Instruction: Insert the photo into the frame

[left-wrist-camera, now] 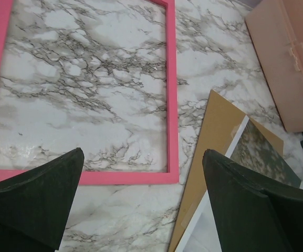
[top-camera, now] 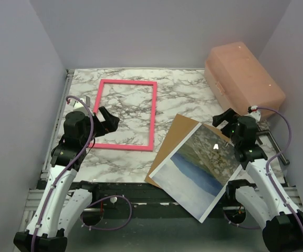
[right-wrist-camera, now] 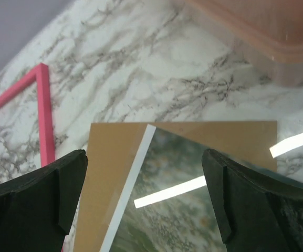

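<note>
We see the photo (top-camera: 201,168) face up on a brown backing board (top-camera: 173,137) at the marble surface's (top-camera: 183,100) near right, apart from the pink frame (top-camera: 154,115) lying flat at left. Left jaws and right jaws both gape wide, holding nothing.

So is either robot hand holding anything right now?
No. The left gripper and the right gripper are both open and empty.

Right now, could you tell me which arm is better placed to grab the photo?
The right arm: its open jaws hang over the photo at its far edge. The left arm has open jaws over the frame, farther away.
</note>
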`<state>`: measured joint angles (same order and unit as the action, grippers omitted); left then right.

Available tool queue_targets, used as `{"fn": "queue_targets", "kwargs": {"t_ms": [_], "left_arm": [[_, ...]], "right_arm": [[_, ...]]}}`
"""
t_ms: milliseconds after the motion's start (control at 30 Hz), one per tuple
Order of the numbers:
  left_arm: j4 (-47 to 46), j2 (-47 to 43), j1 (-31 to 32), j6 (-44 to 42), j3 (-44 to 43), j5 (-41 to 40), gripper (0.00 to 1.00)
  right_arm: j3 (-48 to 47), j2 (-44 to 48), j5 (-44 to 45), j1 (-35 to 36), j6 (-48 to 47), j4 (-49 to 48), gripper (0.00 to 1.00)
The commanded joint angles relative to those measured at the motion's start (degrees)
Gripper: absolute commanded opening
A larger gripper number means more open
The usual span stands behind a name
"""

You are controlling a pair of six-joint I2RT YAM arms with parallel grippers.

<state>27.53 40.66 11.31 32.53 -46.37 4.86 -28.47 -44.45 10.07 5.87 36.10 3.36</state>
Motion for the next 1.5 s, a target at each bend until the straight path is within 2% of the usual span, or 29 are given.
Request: {"fn": "queue_targets", "kwargs": {"t_ms": [0, 233, 433, 633, 800, 967, 1100, 1200, 1300, 1467], "left_arm": [[-1.2, -0.3, -0.3, 0.6, 1.2, 5.7, 0.99], [0.5, 3.7, -0.4, -0.3, 0.8, 6.5, 0.98], [5.0, 6.6, -0.3, -2.4, -1.3, 4.7, 0.99], [3.4, 9.6, -0.3, -1.5, -0.3, 9.3, 0.99], [1.5, 16.3, -0.2, 2.5, 0.9, 13.2, 0.98], [-0.3, 26.9, 0.8, 3.5, 0.3, 17.8, 0.98], [0.0, 33.8, 4.1, 3.9, -2.1, 15.9, 0.99], [2.1, 37.4, 8.7, 3.7, -5.8, 11.1, 0.99], [4.8, 40.9, 12.7, 3.8, -9.7, 6.1, 0.98], [5.6, 46.0, 17.6, 5.5, -13.6, 2.8, 0.95]], "right_arm": [[-4.7, -2.3, -4.3, -0.2, 3.1, 14.3, 1.0], [-4.9, -2.6, -8.2, -0.2, 1.9, 14.3, 1.0], [-8.1, -7.4, -11.4, -0.2, 2.5, 18.3, 1.0], [-6.9, -7.8, -14.0, -0.2, 0.7, 16.7, 1.0], [-3.7, -3.8, -14.6, -0.2, 0.2, 13.9, 1.0], [-6.3, -11.1, -13.9, -0.2, 3.3, 20.9, 1.0], [-7.6, -18.8, -15.6, -0.2, 3.3, 22.5, 1.0], [-8.1, -21.5, -17.7, -0.2, 2.9, 22.9, 1.0], [-7.5, -20.7, -18.7, -0.2, 2.7, 22.1, 1.0], [-6.7, -18.0, -18.7, -0.2, 0.8, 21.6, 1.0]]}}
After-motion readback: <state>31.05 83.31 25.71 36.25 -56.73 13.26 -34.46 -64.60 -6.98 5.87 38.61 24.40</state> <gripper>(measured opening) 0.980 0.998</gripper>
